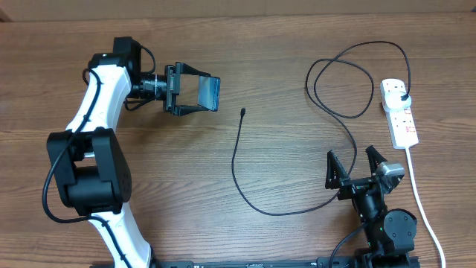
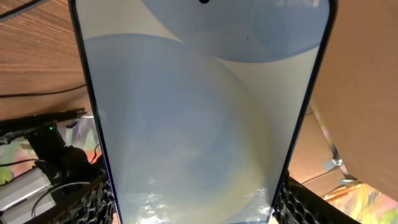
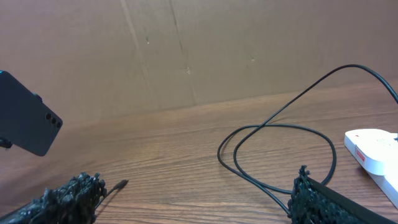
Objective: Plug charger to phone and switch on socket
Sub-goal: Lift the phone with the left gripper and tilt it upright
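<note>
My left gripper point(image 1: 195, 94) is shut on the phone point(image 1: 209, 93) and holds it up on edge at the back left of the table. The phone's pale blue screen point(image 2: 199, 118) fills the left wrist view; its dark back point(image 3: 28, 121) shows in the right wrist view. The charger point(image 1: 236, 160) is a thin black cable lying on the table, with its connector tip point(image 1: 244, 112) free right of the phone and its white plug point(image 1: 401, 97) in the socket point(image 1: 399, 112). My right gripper point(image 1: 354, 168) is open and empty at the front right. The cable loops point(image 3: 273, 155) on the table below its fingers.
The socket's thick white cord point(image 1: 418, 193) runs down the right side toward the front edge. A cardboard wall point(image 3: 199, 50) stands behind the table. The wooden table point(image 1: 282, 74) lies bare between phone and socket but for the black cable.
</note>
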You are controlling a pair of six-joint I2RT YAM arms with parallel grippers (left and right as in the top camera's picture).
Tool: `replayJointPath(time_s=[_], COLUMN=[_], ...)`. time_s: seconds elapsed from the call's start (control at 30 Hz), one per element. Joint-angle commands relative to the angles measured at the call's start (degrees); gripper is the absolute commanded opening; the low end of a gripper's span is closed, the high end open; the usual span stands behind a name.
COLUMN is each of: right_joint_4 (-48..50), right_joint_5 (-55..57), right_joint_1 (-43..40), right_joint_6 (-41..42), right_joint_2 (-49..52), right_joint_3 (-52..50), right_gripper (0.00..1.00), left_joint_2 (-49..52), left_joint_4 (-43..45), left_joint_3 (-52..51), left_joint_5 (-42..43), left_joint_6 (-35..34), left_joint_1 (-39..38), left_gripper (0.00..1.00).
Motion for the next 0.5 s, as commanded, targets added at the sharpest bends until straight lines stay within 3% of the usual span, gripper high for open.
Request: replayJointPath(time_s=[0.0,0.47], right_joint_4=[0.22,0.22], right_joint_5=[-0.04,0.17], right_joint_1=[0.33,0.31], right_joint_6=[0.11,0.11], right_joint_2=[-0.46,-0.46], right_joint_3=[-0.61,-0.61], right_gripper=[1.0,1.0], left_joint_2=[-0.24,-0.24], left_joint_4=[-0.13,-0.15], left_joint_3=[1.66,1.66], left_joint_5=[1.92,-1.49], left_joint_6=[2.12,2.62], left_joint_1=[0.68,1.01], left_gripper=[0.65,0.66])
